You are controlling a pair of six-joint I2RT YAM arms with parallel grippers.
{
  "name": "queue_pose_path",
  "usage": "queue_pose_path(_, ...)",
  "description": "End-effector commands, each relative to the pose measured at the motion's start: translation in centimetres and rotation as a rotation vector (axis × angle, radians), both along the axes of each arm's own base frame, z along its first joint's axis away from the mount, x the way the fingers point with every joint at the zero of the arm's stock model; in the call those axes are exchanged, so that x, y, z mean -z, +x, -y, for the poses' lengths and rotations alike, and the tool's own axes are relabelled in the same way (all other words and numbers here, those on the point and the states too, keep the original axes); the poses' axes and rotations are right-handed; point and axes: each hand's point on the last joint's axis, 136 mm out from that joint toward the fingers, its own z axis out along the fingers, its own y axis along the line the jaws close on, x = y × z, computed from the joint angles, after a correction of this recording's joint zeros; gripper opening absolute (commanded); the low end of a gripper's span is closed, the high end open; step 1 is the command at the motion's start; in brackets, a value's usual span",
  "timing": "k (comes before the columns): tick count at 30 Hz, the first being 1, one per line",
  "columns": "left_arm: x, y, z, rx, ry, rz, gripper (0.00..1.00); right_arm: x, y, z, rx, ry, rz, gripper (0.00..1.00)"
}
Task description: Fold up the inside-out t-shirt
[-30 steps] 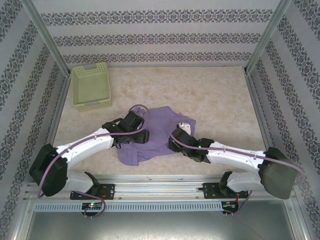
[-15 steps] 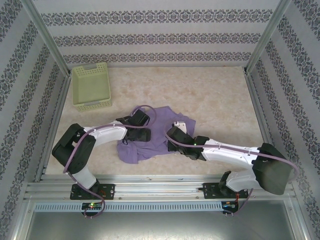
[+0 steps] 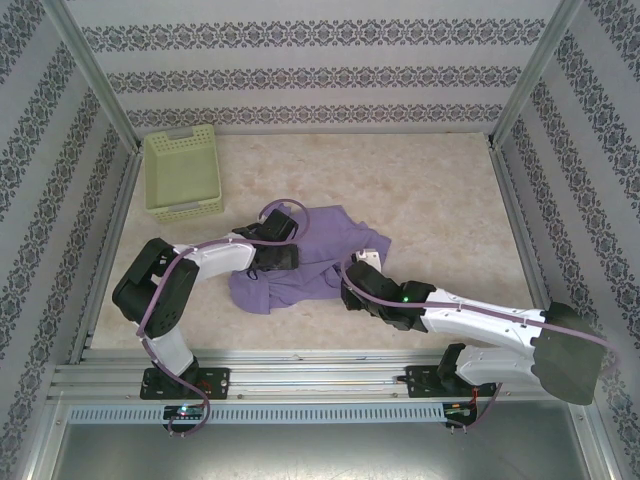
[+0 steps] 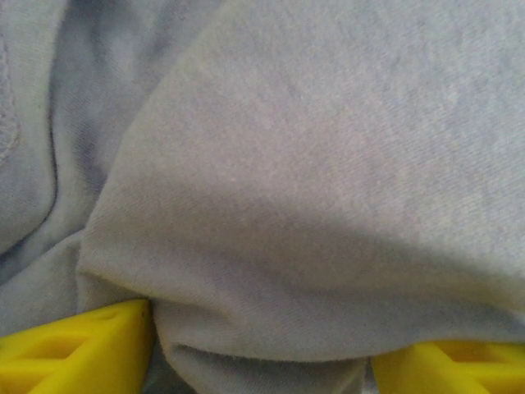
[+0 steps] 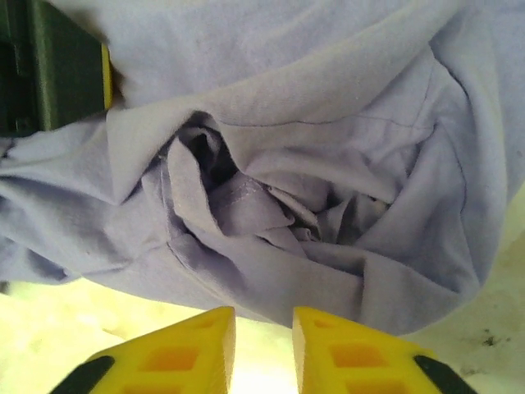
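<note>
Shirt (image 3: pixel 318 252): lies crumpled on the table (image 3: pixel 440 190), centre-left and nearer the front edge than the back. It is an irregular elongated heap. Its long axis runs diagonally from a rounded lobe at near-left to a broader, peaked end at far-right. Which end is collar or hem cannot be told.

Material: soft matt lavender knit of fine, even weave. The right wrist view shows the cloth gathered into spiralling creases around a dark hollow, with thin stitched seam lines crossing the folds. Its near edge rests on the table. The left wrist view shows one smooth, rounded bulge, with a stitched edge at far left.

Left gripper (image 4: pixel 261 361): on the heap's left-centre. The yellow fingers (image 4: pixel 78 353) stand wide apart, and a thick fold of shirt fills the space between them and touches both. Whether they clamp it cannot be told.

Right gripper (image 5: pixel 262 343): at the heap's near-right edge and low over the table. The jaws are slightly parted and empty, with bare table showing through the gap, just short of the cloth.

Table: flat, with a beige marbled finish.

Basket (image 3: pixel 183 172): pale green rectangular plastic lattice at far left, well apart from the shirt.
</note>
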Motion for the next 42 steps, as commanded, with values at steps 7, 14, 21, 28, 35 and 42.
queue_pose_path(7,0.7,-0.9,-0.8,-0.021,-0.009,-0.032,0.69,-0.1,3.9,-1.6,-0.031,-0.11,0.006,0.42)
queue_pose_path(14,0.6,-0.6,-0.9,-0.027,0.005,-0.028,0.7,0.7,4.7,-3.3,-0.075,-0.15,-0.037,0.31)
queue_pose_path(21,0.4,-0.2,-1.7,-0.058,0.047,-0.023,0.7,0.8,4.0,-3.2,-0.084,-0.159,-0.048,0.05)
queue_pose_path(28,0.2,0.9,-3.5,-0.126,0.126,-0.01,0.7,-2.2,1.2,-1.6,-0.094,-0.167,0.023,0.0)
queue_pose_path(35,0.3,1.8,-6.2,-0.225,0.161,0.008,0.7,-3.0,-2.1,2.8,-0.054,-0.141,0.054,0.0)
queue_pose_path(42,-1.1,1.3,-6.5,-0.252,0.14,0.047,0.68,0.3,-5.3,3.3,-0.015,0.033,-0.056,0.0)
